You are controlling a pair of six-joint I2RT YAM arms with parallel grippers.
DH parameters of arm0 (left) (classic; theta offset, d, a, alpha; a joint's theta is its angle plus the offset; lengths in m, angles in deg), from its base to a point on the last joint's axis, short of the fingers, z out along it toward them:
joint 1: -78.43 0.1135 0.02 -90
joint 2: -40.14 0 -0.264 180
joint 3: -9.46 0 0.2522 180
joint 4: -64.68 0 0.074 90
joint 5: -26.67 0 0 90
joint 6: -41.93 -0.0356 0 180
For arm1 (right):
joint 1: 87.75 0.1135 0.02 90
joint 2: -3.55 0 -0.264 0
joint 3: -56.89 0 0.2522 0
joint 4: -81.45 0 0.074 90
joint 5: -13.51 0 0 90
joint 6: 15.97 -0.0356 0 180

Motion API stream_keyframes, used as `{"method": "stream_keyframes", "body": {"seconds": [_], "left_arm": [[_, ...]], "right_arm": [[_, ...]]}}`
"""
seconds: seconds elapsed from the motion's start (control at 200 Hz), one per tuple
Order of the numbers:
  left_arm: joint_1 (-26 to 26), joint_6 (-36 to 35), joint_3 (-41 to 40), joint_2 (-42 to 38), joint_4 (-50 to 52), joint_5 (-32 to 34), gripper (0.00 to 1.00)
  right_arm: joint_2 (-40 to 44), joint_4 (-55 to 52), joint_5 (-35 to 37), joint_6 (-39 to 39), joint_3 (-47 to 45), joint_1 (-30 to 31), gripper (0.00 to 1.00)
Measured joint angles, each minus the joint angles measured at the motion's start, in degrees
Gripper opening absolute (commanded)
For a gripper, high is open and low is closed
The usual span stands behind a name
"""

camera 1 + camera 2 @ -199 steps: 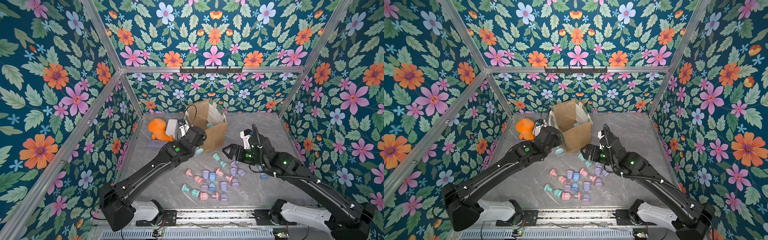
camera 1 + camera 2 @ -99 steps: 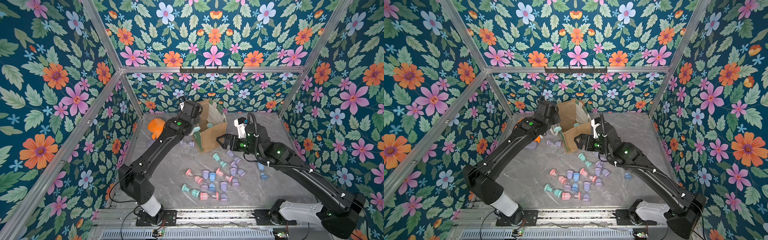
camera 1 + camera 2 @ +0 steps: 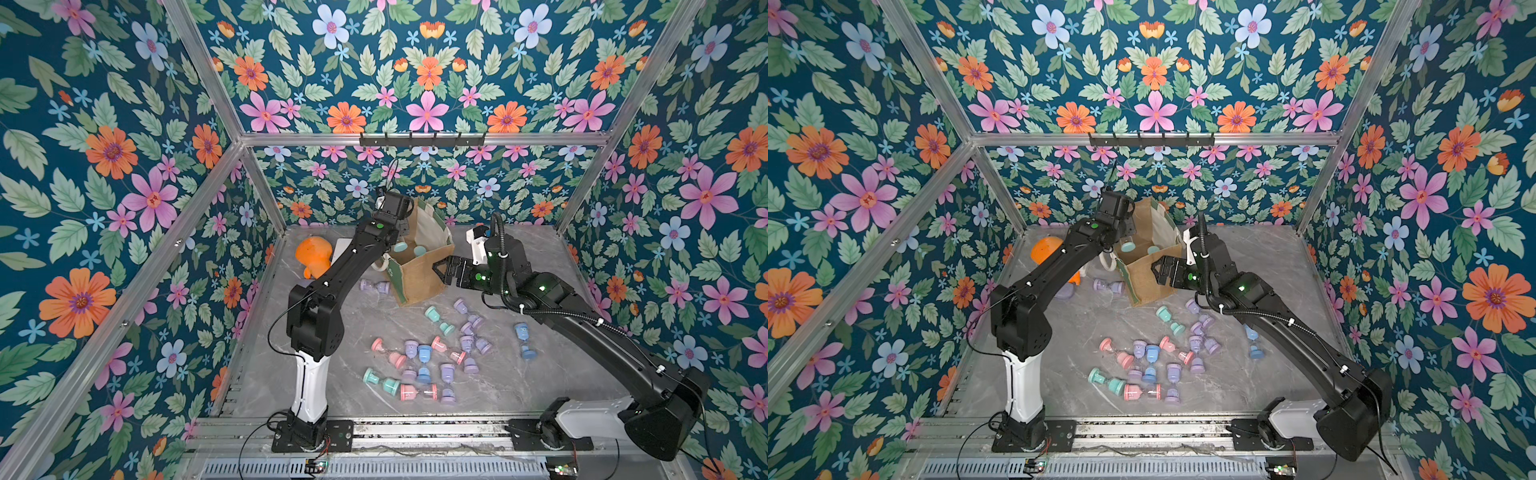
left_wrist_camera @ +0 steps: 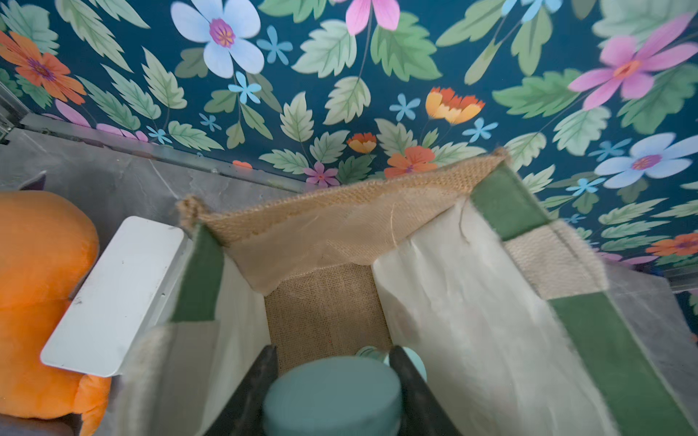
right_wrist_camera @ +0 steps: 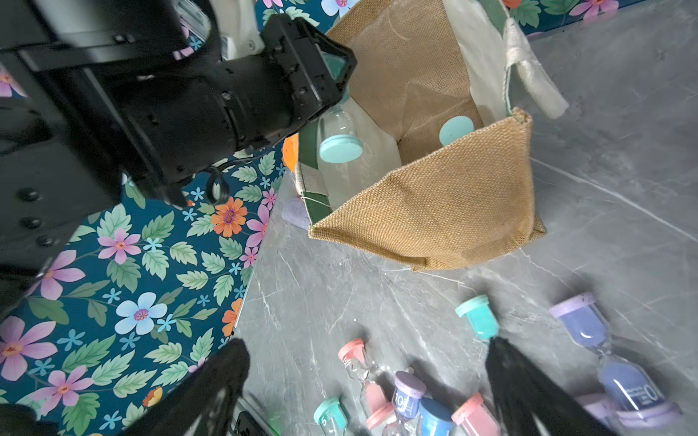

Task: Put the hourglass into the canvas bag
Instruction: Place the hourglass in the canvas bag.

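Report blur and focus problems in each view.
Left wrist view: the teal hourglass sits soft, too close to the lens, but the weave on the canvas bag's far rim is visible. Right wrist view: the right tool shows as blurred dark fingers. Both top views: sharp, evenly lit.

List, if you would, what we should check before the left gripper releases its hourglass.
1. Left gripper shut on the teal hourglass: ok.
2. Teal hourglass above the mouth of the canvas bag: ok.
3. Bag upright, mouth open: ok.
4. Room inside, with only one other hourglass visible there: ok.
5. Right gripper open, empty, outside the bag: ok.
6. Held hourglass clear of the bag's lining: cannot tell.
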Motion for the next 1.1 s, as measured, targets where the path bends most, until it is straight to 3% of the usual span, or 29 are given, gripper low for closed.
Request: {"method": "stream_keyframes", "body": {"seconds": [0.23, 0.79, 1.105], "left_arm": [[0.0, -0.6, 6.8, 8.8, 0.5, 0.5, 0.22], [0.3, -2.3, 9.4, 18.8, 2.8, 0.5, 0.25], [0.3, -2.3, 9.4, 19.5, 3.0, -0.4, 0.43]], "right_arm": [[-1.0, 0.7, -1.0, -0.1, -1.5, -1.7, 0.99], [-2.1, 2.2, -2.0, -0.2, -3.8, -3.2, 0.99], [-1.5, 2.2, -1.9, -0.2, -5.0, -4.2, 0.99]]}}
